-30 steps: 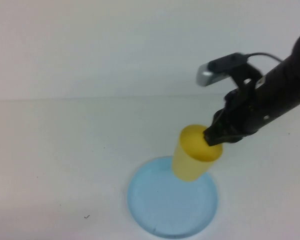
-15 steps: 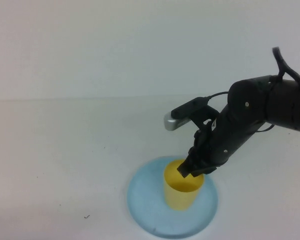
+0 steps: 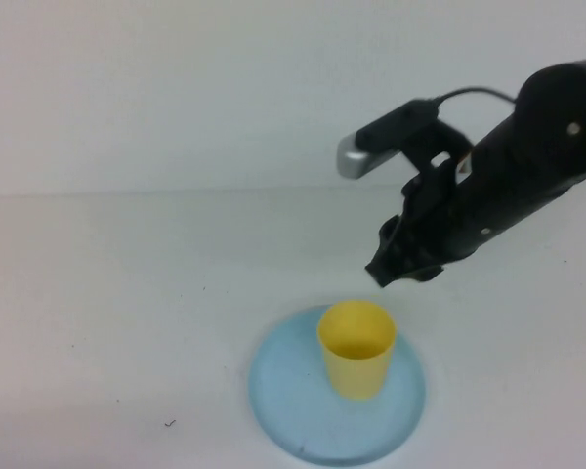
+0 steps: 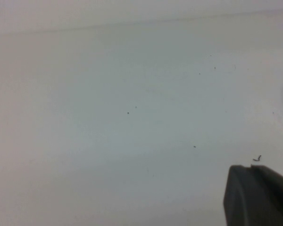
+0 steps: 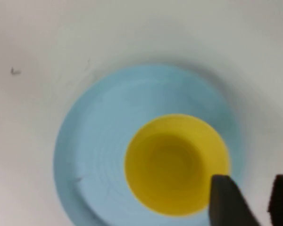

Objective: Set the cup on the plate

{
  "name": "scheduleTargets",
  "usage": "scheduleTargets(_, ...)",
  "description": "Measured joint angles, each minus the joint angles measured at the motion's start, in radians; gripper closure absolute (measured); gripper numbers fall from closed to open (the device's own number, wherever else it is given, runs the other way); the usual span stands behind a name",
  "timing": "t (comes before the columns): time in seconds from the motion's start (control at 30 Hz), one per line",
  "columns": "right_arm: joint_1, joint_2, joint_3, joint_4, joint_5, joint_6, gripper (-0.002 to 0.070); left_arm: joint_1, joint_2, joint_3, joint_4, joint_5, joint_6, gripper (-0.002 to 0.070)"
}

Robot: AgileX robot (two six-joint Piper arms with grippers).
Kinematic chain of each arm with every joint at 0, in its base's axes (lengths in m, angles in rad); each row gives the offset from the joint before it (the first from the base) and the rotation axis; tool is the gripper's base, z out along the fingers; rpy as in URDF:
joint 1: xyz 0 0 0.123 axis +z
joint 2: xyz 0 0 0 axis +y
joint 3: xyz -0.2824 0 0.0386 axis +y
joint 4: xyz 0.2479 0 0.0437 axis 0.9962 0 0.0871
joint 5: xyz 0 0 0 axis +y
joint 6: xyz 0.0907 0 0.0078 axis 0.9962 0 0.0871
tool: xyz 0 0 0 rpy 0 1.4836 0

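The yellow cup (image 3: 356, 348) stands upright, mouth up, on the light blue plate (image 3: 291, 405) near the table's front edge, a little right of the plate's middle. My right gripper (image 3: 398, 271) hangs above and just right of the cup, clear of it. From the right wrist view I look down into the cup (image 5: 175, 164) on the plate (image 5: 92, 141); the right gripper (image 5: 252, 183) is open with nothing between its fingers. My left gripper (image 4: 251, 166) shows only in the left wrist view, shut and empty over bare white table.
The white table (image 3: 127, 293) meets a white wall behind. A tiny dark speck (image 3: 170, 423) lies left of the plate, near the front edge. The right arm's wrist camera (image 3: 386, 140) juts out above the gripper.
The right gripper brought the tilted cup down onto the plate, set it upright, opened and let go, then rose up and to the right. The cup stays standing.
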Motion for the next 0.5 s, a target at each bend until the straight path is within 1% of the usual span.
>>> scheduleTargets(0.03, 0.000, -0.032, 0.000, -0.024, 0.000, 0.012, 0.0465, 0.000, 0.000, 0.000, 0.000, 0.000, 0.000, 0.0675)
scheduleTargets(0.13, 0.000, -0.130, -0.003, -0.112, 0.000, 0.059, 0.0598, 0.000, 0.000, 0.000, 0.000, 0.000, 0.000, 0.0675)
scheduleTargets(0.2, 0.000, -0.195, -0.007, -0.193, 0.010, 0.109, 0.0643, 0.000, 0.000, 0.000, 0.000, 0.000, 0.000, 0.0675)
scheduleTargets(0.27, 0.000, -0.271, -0.015, -0.286, 0.031, 0.160, 0.0661, 0.000, 0.002, 0.000, 0.000, 0.000, 0.000, 0.0675)
scheduleTargets(0.37, 0.000, -0.396, -0.021, -0.395, 0.099, 0.191, 0.0671, 0.000, 0.002, 0.000, 0.000, 0.000, 0.000, 0.0675)
scheduleTargets(0.5, 0.000, -0.533, -0.023, -0.474, 0.185, 0.199, 0.0674, 0.000, 0.002, 0.000, 0.000, 0.000, 0.000, 0.0675)
